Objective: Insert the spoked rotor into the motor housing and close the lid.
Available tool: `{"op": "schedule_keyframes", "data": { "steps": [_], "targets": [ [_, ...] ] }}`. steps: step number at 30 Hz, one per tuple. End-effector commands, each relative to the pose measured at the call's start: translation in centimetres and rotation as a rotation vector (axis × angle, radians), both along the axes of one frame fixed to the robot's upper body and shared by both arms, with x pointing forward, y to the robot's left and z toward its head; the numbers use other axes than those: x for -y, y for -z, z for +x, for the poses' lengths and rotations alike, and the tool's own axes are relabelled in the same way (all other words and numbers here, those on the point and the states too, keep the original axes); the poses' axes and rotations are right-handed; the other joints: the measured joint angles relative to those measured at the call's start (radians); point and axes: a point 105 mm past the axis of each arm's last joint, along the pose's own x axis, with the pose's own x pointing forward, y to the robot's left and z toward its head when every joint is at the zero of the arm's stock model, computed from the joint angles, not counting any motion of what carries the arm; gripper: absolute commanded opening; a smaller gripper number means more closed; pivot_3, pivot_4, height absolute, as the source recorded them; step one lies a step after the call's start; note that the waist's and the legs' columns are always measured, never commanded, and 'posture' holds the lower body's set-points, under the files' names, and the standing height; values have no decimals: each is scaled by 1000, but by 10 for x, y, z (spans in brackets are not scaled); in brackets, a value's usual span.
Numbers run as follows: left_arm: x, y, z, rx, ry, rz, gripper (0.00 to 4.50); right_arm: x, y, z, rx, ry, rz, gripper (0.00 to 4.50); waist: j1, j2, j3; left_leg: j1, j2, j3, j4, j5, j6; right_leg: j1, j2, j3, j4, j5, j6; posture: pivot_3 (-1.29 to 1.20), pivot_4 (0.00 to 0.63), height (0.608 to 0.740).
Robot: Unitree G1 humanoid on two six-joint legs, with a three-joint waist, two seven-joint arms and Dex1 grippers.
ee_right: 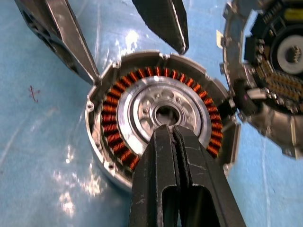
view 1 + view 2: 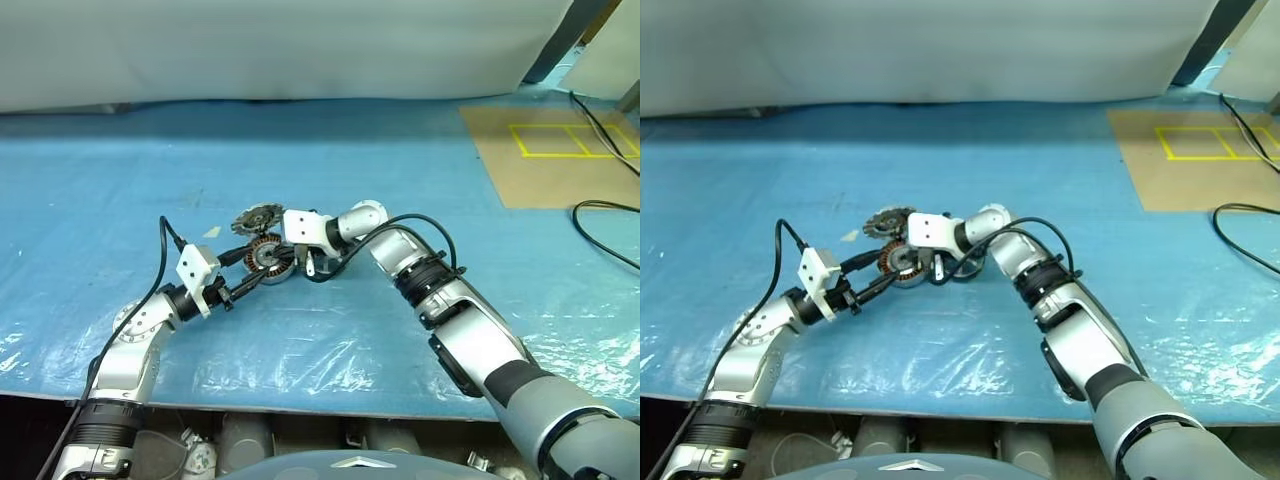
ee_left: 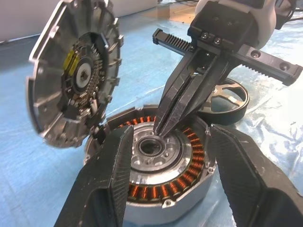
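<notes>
Black and pressed together, your right gripper (image 3: 161, 128) carries nothing; its closed tips sit down in the motor housing (image 1: 161, 118), on the bright inner plate beside the dark centre bore; your left gripper (image 3: 165, 161) stands apart, one finger on either side of the housing wall, and whether the fingers (image 3: 106, 184) actually touch it you cannot tell.

Just outside those closed tips runs the ring of copper-brown windings (image 1: 111, 127); judge that wire fragile and keep metal off it.

Beyond the housing, behind your right gripper, the spoked rotor (image 3: 226, 100) lies flat on the blue plastic sheet (image 2: 120, 200); it looks like stiff, polished metal, probably slippery and heavy for its size; take it across the rim or by a spoke, squarely, so it cannot twist out.

On the housing's far edge the lid (image 3: 75, 75) stands tilted up, its inner face toward your left gripper; it looks rigid and toothed at the rim, so push on the rim, not on the small parts on its face.
</notes>
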Motion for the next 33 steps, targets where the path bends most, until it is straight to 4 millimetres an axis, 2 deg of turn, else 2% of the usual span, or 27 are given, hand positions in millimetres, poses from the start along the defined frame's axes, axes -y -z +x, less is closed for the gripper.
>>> {"op": "schedule_keyframes", "data": {
  "steps": [1, 7, 13, 15, 20, 25, 28, 30, 33],
  "targets": [
    [3, -8, 2, 38, 11, -2, 2722, -9, -11, -1, 32, -23, 30, 23, 0, 0, 0, 0, 0, 0, 0, 0, 0, 0, 0, 0, 0, 0, 0, 0, 150, 740],
    [3, -9, 2, 42, 12, -2, 2722, -18, -20, 1, 13, 5, 96, 23, 0, 0, 0, 0, 0, 0, 0, 0, 1, 0, 0, 0, 0, 0, 0, 0, 150, 740],
    [1, -9, 0, 37, 9, 1, 2722, -25, -47, -6, -102, -2, 245, 23, 2, 0, 0, -1, 0, 0, 0, 0, 1, 0, 0, 0, 0, 0, 0, 0, 150, 740],
    [1, -8, -1, 35, 11, 0, 2722, -26, -49, -8, -123, 0, 269, 23, 2, 0, 0, 0, 0, 0, -1, 0, 2, 0, 0, 0, 0, 0, 0, 0, 150, 740],
    [1, -8, -2, 34, 10, 0, 2722, -28, -27, -11, -132, 40, 243, 23, 1, 0, 0, 0, 0, 0, -1, -1, 2, 0, 0, 0, 0, 0, 0, 0, 150, 740],
    [2, -8, -2, 33, 10, 0, 2722, -24, 15, -7, -178, 150, 170, 23, 0, 0, 0, 0, 0, 0, -1, 0, -1, 0, 0, 0, -1, 0, 0, 0, 150, 740],
    [2, -8, -2, 34, 10, 1, 2722, -14, 39, -1, -169, 214, 104, 23, -2, 0, 0, 2, 0, 0, -2, 0, -1, 1, 0, 1, -1, 0, 0, 0, 150, 740],
    [2, -9, -2, 36, 6, 1, 2722, -11, 39, -2, -176, 202, 107, 23, -1, 0, 0, 4, 0, 1, -2, 0, -1, 2, 0, 1, -1, 0, 0, 0, 150, 740],
    [-1, -8, -2, 35, 0, 7, 2722, -13, 22, -8, -234, 155, 172, 23, 1, 0, 0, 6, 0, 1, -1, 0, -1, 4, -1, 1, -1, 0, 0, 0, 150, 740]
  ]
}}
